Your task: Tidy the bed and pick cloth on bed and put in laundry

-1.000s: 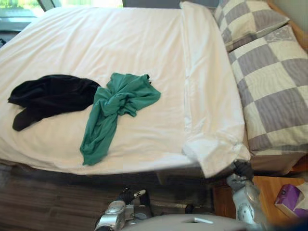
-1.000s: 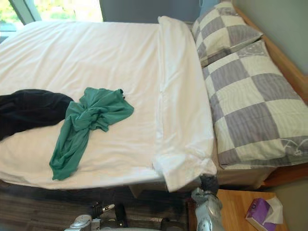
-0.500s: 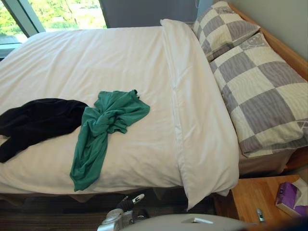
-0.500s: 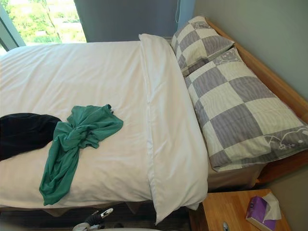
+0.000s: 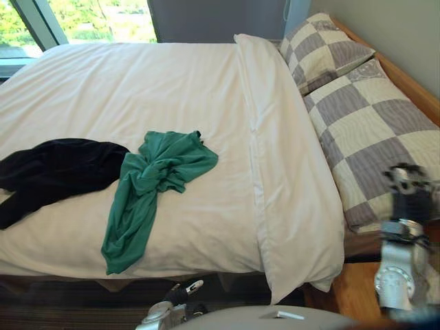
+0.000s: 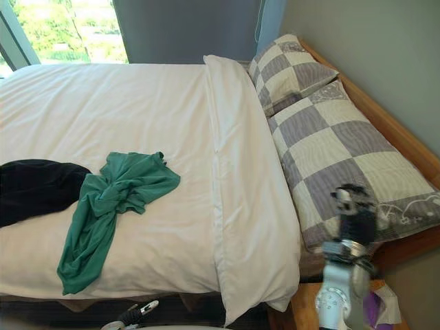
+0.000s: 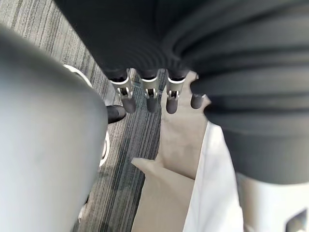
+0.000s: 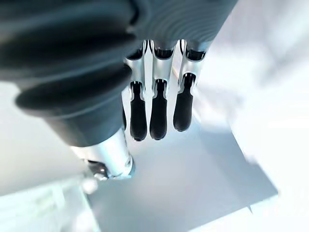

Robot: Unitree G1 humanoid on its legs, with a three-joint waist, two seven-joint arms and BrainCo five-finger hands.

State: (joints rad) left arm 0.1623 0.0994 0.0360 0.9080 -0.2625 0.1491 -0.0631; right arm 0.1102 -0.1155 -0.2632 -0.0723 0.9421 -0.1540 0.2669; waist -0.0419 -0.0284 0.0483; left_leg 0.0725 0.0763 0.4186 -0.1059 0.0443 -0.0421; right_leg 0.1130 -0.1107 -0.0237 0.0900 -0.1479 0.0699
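Lying crumpled on the bed's [image 5: 137, 82] near left, green cloth [image 5: 155, 182] and black cloth [image 5: 58, 168] look light, limp; the bunched middle suits grasping. Right robot hand [image 6: 356, 210] rises half-closed near pillows [image 6: 330, 151]; left robot hand [image 7: 147, 99] hangs relaxed.

Two checked pillows, the far pillow [image 6: 292, 69] overlapping the near pillow [image 6: 344, 158], lie along the wooden headboard [image 6: 388, 120]. A purple tissue box [image 6: 375, 313] sits on the nightstand [image 5: 354, 292] — window [image 6: 62, 31] beyond.
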